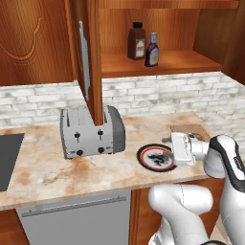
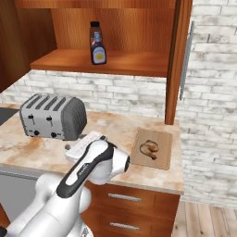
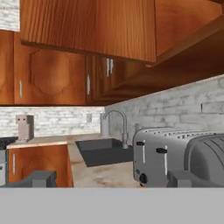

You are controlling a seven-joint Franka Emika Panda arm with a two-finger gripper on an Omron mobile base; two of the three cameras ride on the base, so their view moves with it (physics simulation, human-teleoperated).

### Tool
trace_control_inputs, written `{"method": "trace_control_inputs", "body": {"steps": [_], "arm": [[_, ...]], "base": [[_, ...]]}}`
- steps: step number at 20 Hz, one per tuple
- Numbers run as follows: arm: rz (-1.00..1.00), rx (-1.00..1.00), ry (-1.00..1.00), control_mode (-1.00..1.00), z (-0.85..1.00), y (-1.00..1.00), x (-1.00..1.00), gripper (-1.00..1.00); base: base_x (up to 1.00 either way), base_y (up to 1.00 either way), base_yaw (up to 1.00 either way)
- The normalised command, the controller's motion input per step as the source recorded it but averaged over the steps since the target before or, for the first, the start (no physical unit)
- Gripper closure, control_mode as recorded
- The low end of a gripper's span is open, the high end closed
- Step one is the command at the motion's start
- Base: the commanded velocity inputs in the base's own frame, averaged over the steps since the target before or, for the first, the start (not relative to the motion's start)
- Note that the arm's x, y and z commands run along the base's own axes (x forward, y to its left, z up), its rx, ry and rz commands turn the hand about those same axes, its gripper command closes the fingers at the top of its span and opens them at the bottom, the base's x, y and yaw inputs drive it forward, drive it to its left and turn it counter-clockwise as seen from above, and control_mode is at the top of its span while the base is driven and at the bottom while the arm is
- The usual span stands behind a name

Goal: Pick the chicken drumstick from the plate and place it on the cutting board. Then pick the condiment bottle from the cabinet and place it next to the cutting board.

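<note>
Fingers spread wide, nothing between them. In the hand view the two dark tips stand far apart at the bottom, pointing level along the tabletop toward the toaster and, beyond it, the dark sink with its curved faucet.

Gripper seen from the left base view: white hand held sideways, low over the tabletop, its near end above the right edge of the plate. Whether it touches the plate, I cannot tell. Plate shows its black rim, red ring and blotchy centre, with no food on the part in view.

Chicken drumstick lies on the cutting board, roughly at its middle, apart from the hand. Board lies flat on the tabletop near the right end, just beside the brick wall.

Toaster, silver, four slots, stands left of the plate and well apart from the board.

Cabinet above: door swung open, edge-on to the left base camera. On the inner shelf the condiment bottle, dark body with blue neck and pale label, stands upright just beside a taller brown bottle with black cap. In the right base view the two overlap, the smaller one in front.
</note>
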Motion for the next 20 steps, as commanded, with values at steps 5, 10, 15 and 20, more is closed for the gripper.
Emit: {"method": "trace_control_inputs", "body": {"steps": [5,10,15,20], "arm": [[-0.08,0.11,-0.02,-1.00,0.40,0.00,-0.02,-1.00],[-0.04,0.01,-0.05,-1.00,0.38,0.00,-0.11,-1.00],[-0.04,0.00,-0.03,-1.00,0.39,0.00,-0.05,-1.00],[-0.04,0.00,-0.01,-1.00,0.42,0.00,-0.01,-1.00]], "base": [[0.00,0.00,0.00],[0.00,0.00,0.00],[0.00,0.00,0.00],[0.00,0.00,0.00]]}}
